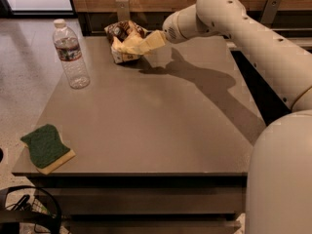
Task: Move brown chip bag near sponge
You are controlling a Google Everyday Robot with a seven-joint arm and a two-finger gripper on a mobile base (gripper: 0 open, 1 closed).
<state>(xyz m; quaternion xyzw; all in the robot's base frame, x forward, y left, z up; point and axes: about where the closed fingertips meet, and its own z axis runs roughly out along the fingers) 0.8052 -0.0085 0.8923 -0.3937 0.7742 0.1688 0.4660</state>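
Observation:
The brown chip bag [123, 32] lies crumpled at the far edge of the grey table [161, 126], left of centre. My gripper [129, 45] reaches in from the right and is at the bag's right side, covering part of it. The sponge [45, 146], green on top with a yellow layer below, lies flat at the table's near left corner, far from the bag and the gripper.
A clear water bottle [71, 53] stands upright at the table's left side, between bag and sponge. My arm [253, 38] spans the back right of the table. A wooden wall runs behind the table. A dark wire object [24, 211] sits on the floor at lower left.

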